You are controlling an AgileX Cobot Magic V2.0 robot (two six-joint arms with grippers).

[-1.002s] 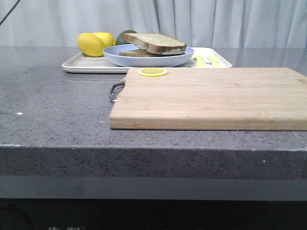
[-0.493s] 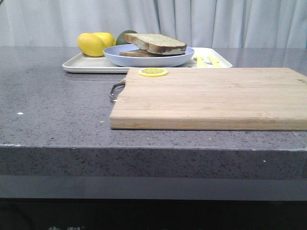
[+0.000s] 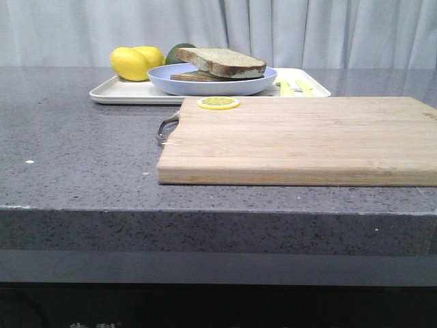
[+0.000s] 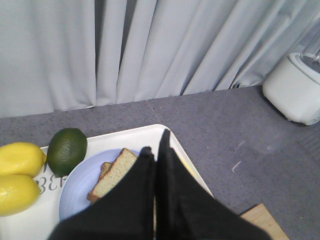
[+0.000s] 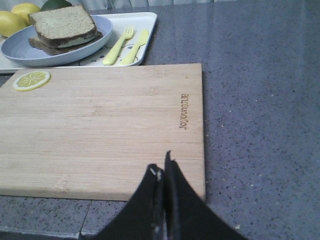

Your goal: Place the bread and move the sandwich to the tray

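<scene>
Sandwich (image 3: 217, 66) on plate (image 3: 205, 85) in tray (image 3: 123, 92); both grippers (image 4: 156, 152) (image 5: 161, 167) closed, empty

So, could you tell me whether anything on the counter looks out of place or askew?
Only small things. The top bread slice sits skewed on the sandwich, overhanging the slices beneath on the blue plate. A lone lemon slice lies at the wooden board's far corner. Nothing looks spilled or damaged.

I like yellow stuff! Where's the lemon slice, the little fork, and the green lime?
lemon slice (image 5: 31, 80), right wrist view, its middle.
fork (image 5: 119, 46), right wrist view, its handle.
lime (image 4: 66, 145), left wrist view, its rounded top.
</scene>
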